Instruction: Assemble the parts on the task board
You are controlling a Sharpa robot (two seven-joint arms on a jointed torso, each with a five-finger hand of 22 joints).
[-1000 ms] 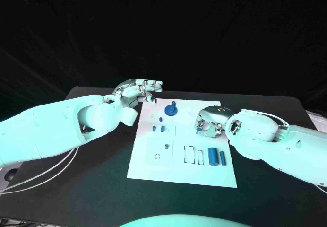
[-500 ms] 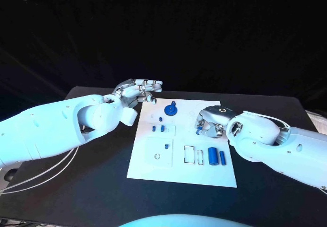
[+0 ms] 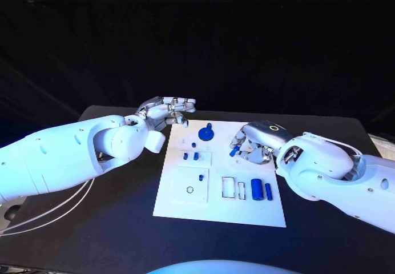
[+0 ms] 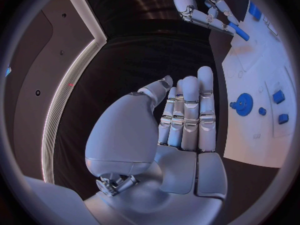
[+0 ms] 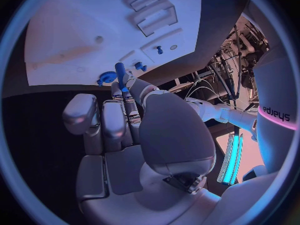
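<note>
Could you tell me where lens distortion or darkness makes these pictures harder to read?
Head view: background black beyond the table, yet the task board reads clearly. Left wrist view: fisheye bends the board's edges, and the left hand blocks the middle. Right wrist view: the right hand, holding a blue part, covers much of the circle; the board curves strongly.

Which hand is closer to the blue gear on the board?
Left. The left hand hovers just beside the blue gear; the right hand, pinching a blue pin, sits farther off.
</note>
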